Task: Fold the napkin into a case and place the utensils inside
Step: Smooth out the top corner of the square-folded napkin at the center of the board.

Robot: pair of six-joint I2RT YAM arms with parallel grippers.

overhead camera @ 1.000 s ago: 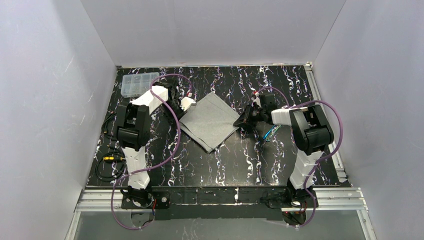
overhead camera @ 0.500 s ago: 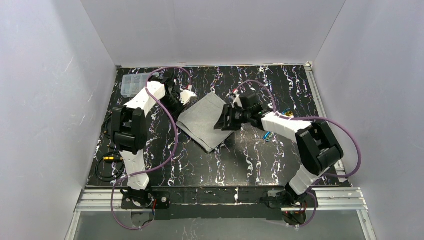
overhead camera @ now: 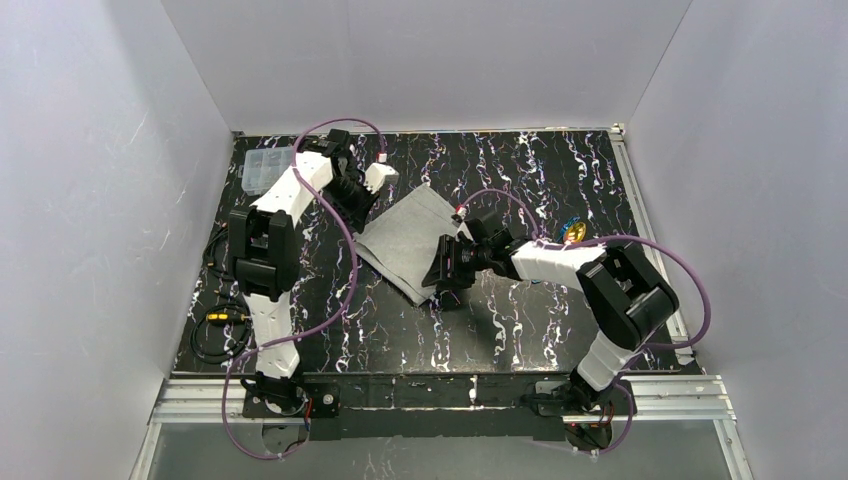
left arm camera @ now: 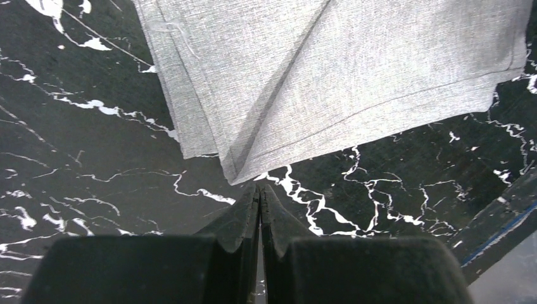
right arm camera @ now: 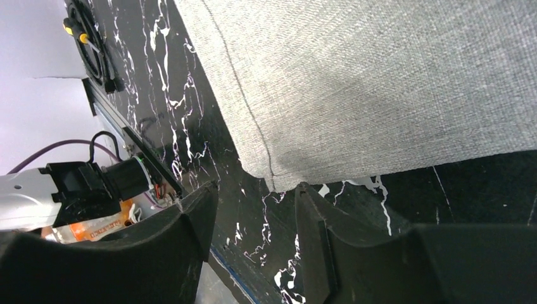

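Observation:
The light-grey napkin (overhead camera: 405, 240) lies folded and layered on the black marbled table, a crease running across it in the left wrist view (left arm camera: 329, 69). My left gripper (overhead camera: 368, 212) is shut and empty at the cloth's far left edge, its tips (left arm camera: 259, 187) just short of a corner. My right gripper (overhead camera: 440, 285) is open at the napkin's near corner. That corner of the cloth (right arm camera: 380, 82) lies just ahead of the gap between the fingers (right arm camera: 256, 187), not pinched. Two utensils, gold and blue (overhead camera: 572, 232), lie to the right behind the right arm.
A clear plastic compartment box (overhead camera: 268, 168) stands at the back left. Black cables (overhead camera: 215, 325) lie coiled near the left wall. Purple cables loop over both arms. A metal rail (overhead camera: 655, 250) runs along the table's right edge.
The right gripper opened and swung left from beside the utensils to the napkin's near corner. The left arm moved farther back along the cloth's far edge, still shut.

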